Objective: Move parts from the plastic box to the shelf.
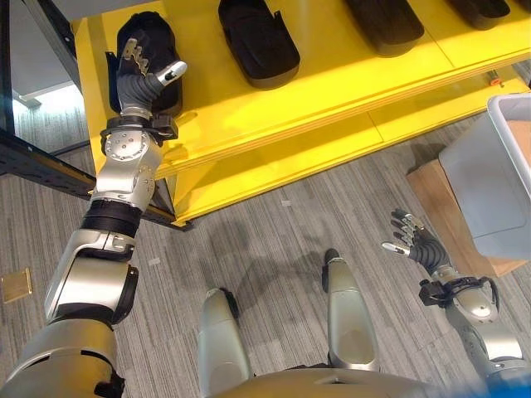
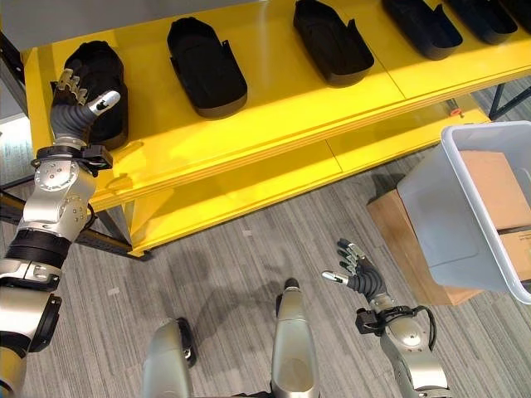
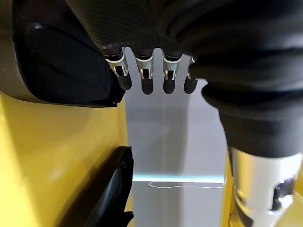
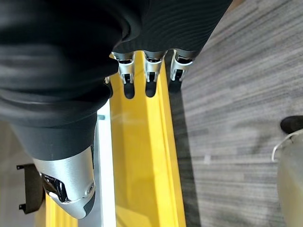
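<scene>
Several black moulded parts lie in a row on the yellow shelf point(image 2: 274, 99). My left hand point(image 2: 76, 106) is raised over the leftmost black part point(image 2: 98, 62), fingers straight and open, holding nothing; that part point(image 3: 57, 56) shows just past my fingers point(image 3: 147, 80) in the left wrist view. The second part point(image 2: 206, 68) and third part point(image 2: 332, 43) lie further right. The grey plastic box point(image 2: 465, 215) stands at the right on the floor side. My right hand point(image 2: 358, 274) hangs low over the carpet, open and empty.
A brown cardboard box point(image 2: 398, 228) sits under the plastic box, with more cardboard point(image 2: 489, 186) inside it. A lower yellow shelf board point(image 2: 265, 178) juts out below the top one. A dark metal frame point(image 1: 41, 166) stands at the left. Grey carpet point(image 2: 249, 249) lies between shelf and box.
</scene>
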`<state>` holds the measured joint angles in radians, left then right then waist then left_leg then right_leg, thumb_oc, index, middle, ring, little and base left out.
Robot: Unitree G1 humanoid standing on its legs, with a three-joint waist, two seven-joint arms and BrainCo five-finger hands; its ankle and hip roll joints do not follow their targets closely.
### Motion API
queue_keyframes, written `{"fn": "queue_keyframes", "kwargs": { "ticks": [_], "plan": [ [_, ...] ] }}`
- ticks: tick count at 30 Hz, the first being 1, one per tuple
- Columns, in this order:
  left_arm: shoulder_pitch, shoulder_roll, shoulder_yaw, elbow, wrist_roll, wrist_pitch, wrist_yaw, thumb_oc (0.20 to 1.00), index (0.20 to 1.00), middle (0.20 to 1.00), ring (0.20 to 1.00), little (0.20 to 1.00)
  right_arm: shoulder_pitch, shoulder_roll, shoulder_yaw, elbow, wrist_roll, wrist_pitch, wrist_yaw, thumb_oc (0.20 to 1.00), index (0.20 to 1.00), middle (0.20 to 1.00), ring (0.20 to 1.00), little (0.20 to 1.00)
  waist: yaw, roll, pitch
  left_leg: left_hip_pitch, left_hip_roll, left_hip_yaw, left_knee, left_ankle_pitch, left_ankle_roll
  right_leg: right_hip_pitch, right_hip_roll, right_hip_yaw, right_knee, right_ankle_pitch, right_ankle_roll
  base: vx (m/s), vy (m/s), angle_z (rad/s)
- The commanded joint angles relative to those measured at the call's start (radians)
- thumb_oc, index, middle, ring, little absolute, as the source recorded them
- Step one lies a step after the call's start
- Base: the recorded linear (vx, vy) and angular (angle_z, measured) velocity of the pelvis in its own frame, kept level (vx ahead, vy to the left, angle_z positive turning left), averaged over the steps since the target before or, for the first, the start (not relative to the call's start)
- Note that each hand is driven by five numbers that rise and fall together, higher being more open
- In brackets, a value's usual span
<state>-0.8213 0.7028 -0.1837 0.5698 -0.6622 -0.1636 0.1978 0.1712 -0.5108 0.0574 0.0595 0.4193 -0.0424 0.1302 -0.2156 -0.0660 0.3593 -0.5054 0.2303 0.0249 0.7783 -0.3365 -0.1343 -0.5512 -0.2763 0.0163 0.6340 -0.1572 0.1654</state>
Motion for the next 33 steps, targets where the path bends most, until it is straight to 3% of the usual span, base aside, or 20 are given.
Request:
{"fn": "queue_keyframes", "kwargs": {
  "ticks": [1,12,25,33],
  "plan": [
    [-0.107,0.120,-0.014,0.058,-0.060,-0.058,-0.005,1.000,1.000,1.000,1.000,1.000,-0.017,-0.013,-0.022,-0.013,0.039,-0.041,-0.013,1.000,1.000,1.000,1.000,1.000,0.007,0.009,-0.028,-0.008,-0.003,-0.046,-0.110,0.090,0.030,0.104,-0.011,-0.004,-0.001,-0.116,-0.045,0.01,0.007,-0.05],
    [-0.210,0.169,-0.045,0.189,-0.122,-0.058,-0.007,1.000,1.000,1.000,1.000,1.000,-0.017,-0.007,-0.006,0.000,0.055,-0.041,-0.019,1.000,1.000,1.000,1.000,1.000,0.002,0.010,-0.028,-0.017,-0.005,-0.038,-0.116,0.088,0.033,0.117,-0.016,-0.008,-0.046,-0.093,-0.031,0.00,0.002,-0.01],
    [-0.298,0.210,-0.117,0.226,-0.141,-0.075,-0.021,1.000,1.000,1.000,1.000,1.000,-0.051,-0.013,0.021,0.027,0.075,-0.044,-0.019,1.000,1.000,1.000,1.000,1.000,0.002,0.001,-0.035,-0.027,-0.029,-0.015,-0.164,0.104,0.043,0.170,-0.033,-0.023,-0.233,0.015,0.005,0.01,0.046,-0.03],
    [-0.340,0.215,-0.155,0.280,-0.113,-0.068,-0.035,1.000,1.000,1.000,1.000,1.000,-0.048,-0.019,0.024,0.027,0.077,-0.044,-0.014,1.000,1.000,1.000,1.000,1.000,-0.009,-0.014,-0.038,-0.042,-0.020,0.013,-0.149,0.090,0.048,0.184,-0.032,-0.018,-0.335,0.075,0.029,0.01,0.046,-0.04]
  ]
}}
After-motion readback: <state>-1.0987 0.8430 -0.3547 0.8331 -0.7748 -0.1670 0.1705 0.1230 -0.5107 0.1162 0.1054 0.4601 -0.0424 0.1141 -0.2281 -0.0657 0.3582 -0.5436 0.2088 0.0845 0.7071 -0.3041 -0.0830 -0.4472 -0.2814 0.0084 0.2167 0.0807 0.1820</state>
